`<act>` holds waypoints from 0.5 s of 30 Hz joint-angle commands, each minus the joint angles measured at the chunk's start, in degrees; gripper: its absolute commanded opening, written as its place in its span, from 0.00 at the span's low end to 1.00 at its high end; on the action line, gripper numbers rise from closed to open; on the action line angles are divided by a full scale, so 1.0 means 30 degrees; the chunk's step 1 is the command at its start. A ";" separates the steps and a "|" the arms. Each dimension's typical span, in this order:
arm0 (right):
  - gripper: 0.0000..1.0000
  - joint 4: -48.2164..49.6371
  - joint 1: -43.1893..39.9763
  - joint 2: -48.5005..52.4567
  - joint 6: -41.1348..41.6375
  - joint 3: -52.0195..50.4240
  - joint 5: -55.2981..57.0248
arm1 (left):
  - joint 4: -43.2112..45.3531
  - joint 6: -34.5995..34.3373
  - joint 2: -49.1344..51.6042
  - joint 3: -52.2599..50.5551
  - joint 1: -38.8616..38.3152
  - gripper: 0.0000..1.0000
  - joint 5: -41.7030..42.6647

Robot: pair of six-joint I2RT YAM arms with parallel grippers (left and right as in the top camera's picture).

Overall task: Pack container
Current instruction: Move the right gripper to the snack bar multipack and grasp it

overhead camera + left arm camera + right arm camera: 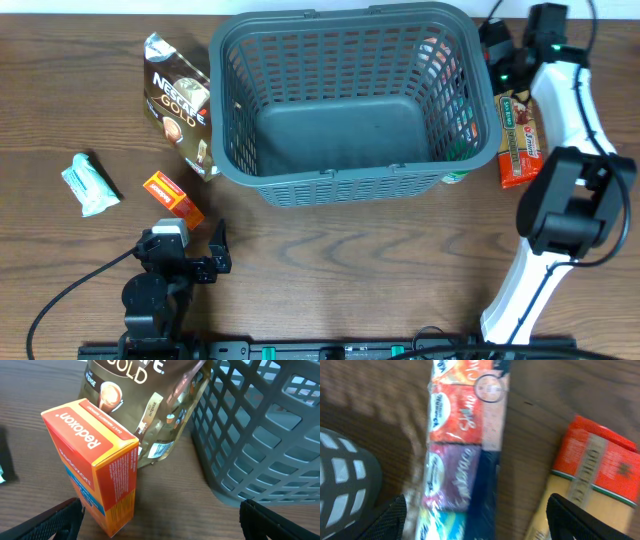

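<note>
Redoxon box [95, 460] upright just ahead of my left gripper [162, 516], jaws wide apart | my right gripper [475, 522] spread wide over snack multipack [462, 450] | Nescafé Gold bag [178, 100] against container [340, 180]

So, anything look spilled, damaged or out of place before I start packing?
Nothing stands out. The container is upright and empty, the coffee bag stands leaning against it, the orange box looks intact, and nothing is spilled.

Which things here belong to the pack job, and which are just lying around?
Job: basket; probably to pack: Nescafé bag, Redoxon box, green packet, snack strip, red-yellow box.
Lying about: only rig cable, rail.
</note>
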 commanded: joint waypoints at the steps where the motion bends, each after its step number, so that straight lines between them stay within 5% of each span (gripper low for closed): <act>1: 0.74 0.0146 0.0627 0.1151 -0.0029 -0.0087 0.1122 | -0.0066 -0.0036 -0.0102 -0.0379 0.0095 0.99 -0.0095; 7: 0.69 0.0168 0.1268 0.2652 -0.0015 -0.0087 0.1115 | -0.0066 -0.0036 -0.0102 -0.0379 0.0095 0.99 -0.0095; 8: 0.59 0.0219 0.1326 0.2790 0.0073 -0.0087 0.1122 | -0.0066 -0.0036 -0.0102 -0.0379 0.0095 0.98 -0.0095; 11: 0.09 0.0568 0.1348 0.2936 0.0787 -0.0087 0.1195 | -0.0066 -0.0036 -0.0102 -0.0379 0.0095 0.98 -0.0095; 12: 0.01 0.0729 0.1333 0.2914 0.0969 -0.0073 0.1188 | -0.0066 -0.0036 -0.0102 -0.0379 0.0095 0.99 -0.0095; 15: 0.01 0.0867 0.1246 0.2484 0.1566 0.0109 0.1188 | -0.0066 -0.0036 -0.0102 -0.0379 0.0095 0.98 -0.0095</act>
